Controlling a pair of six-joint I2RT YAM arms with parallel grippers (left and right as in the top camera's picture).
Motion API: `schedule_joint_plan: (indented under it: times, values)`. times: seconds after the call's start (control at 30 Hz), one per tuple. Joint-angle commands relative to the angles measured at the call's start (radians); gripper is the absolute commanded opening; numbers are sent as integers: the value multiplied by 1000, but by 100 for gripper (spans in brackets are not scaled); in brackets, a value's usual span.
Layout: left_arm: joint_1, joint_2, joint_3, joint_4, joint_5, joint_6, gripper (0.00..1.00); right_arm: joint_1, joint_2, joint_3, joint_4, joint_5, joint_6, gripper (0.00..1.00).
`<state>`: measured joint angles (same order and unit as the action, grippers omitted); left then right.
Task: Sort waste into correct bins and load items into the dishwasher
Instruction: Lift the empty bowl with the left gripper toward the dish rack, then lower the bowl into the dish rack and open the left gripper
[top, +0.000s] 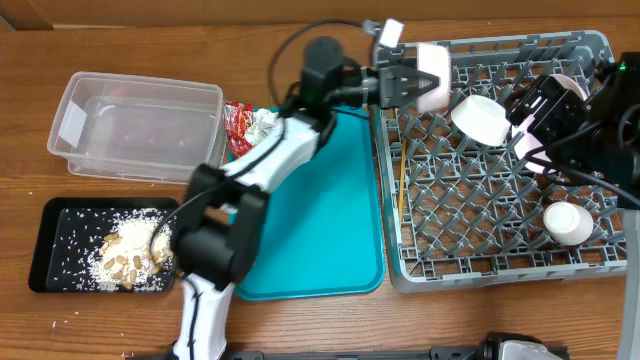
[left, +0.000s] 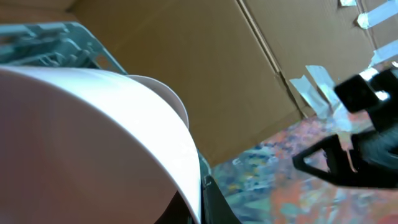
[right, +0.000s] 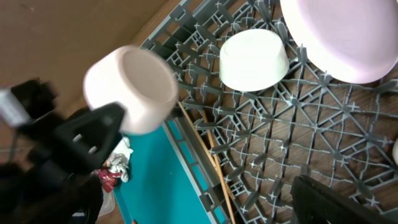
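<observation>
From above, the left fingers (top: 402, 86) hold a white cup (top: 434, 80) over a corner of the grey rack (top: 470, 215), the left wrist sees the cup up close, and the right wrist cannot show if the right fingers (right: 329, 199) grip.

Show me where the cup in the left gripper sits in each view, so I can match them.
Overhead: cup top centre, over the rack's top-left corner.
Left wrist: cup fills the left half; rack corner top left.
Right wrist: cup upper left, above the rack edge.
Shared landmark: the grey rack.
</observation>
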<state>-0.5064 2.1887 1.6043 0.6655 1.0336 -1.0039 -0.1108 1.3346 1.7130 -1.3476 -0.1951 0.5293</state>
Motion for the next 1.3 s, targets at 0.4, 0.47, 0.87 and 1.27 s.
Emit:
schedule_joint_plan:
  times: [0.4, 0.47, 0.87, 1.27]
  values:
    - [-20, 323, 108, 259, -123, -457, 4, -3, -4, 10, -8, -4, -40, 100]
    - [-19, 325, 108, 259, -116, -459, 4, -3, -4, 10, -8, -4, -40, 100]
    - [3, 322, 108, 338, 39, -525, 27, -3, -4, 10, -9, -5, -39, 100]
    - [23, 286, 108, 337, 146, -553, 100, -3, -4, 10, -10, -5, -39, 100]
